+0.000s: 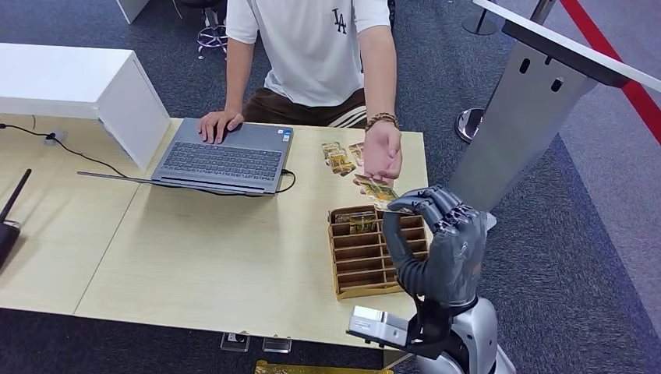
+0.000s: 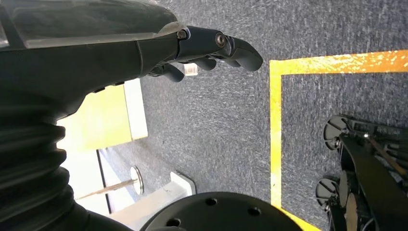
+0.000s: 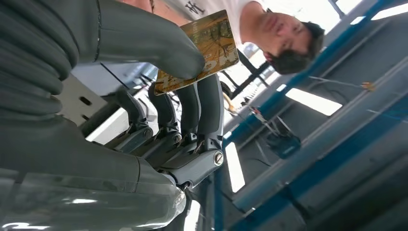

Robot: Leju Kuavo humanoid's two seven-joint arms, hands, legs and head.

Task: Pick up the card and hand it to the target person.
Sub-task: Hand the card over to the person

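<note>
A: Grey carpet all round, and a pale wooden desk (image 1: 195,257) with a laptop (image 1: 222,160) at its far edge. A person (image 1: 312,54) sits behind it. Where's the card?

B: In the right hand (image 1: 436,234). The card (image 3: 199,50) is pinched between the thumb (image 3: 159,43) and the fingers (image 3: 202,103), which are closed up behind it. From the head view you see it (image 1: 376,189) poking out past the hand, raised above the slotted wooden tray (image 1: 366,253).

A: And the person?

B: One hand rests on the laptop. The other hand (image 1: 383,152) is stretched out over the desk, right at the card. It looks to be touching or about to take it, but I can't tell whether those fingers have closed on it.

A: So which step is this?

B: The handover, I'd say. The pick-up is done, the card is offered. Next the right hand has to loosen its pinch once the person has a firm hold, and not sooner, or the card drops near the loose cards (image 1: 339,158) lying on the desk.

A: The left hand?

B: The left hand (image 2: 207,48) hangs over the carpet by a yellow floor line (image 2: 275,130), fingers stretched out, holding nothing.
</note>
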